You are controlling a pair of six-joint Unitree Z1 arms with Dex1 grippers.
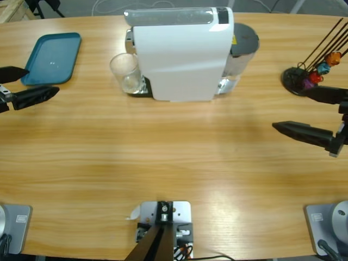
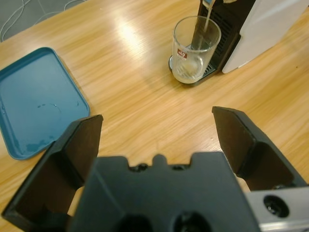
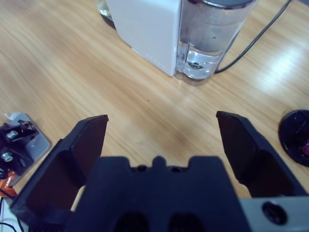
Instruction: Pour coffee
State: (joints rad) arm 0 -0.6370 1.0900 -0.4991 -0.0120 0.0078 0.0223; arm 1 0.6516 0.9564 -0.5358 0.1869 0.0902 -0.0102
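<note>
Coffee (image 2: 192,71) sits as a shallow pale pool in the glass (image 2: 195,48) under the machine's (image 1: 179,51) spout, and we see a thin stream falling in. From our left gripper (image 2: 157,133), jaws wide apart and empty, the glass lies at about one o'clock, near. Our right gripper (image 3: 161,130), also spread and empty, faces the machine's water tank (image 3: 207,41). We judge the left arm nearer.
</note>
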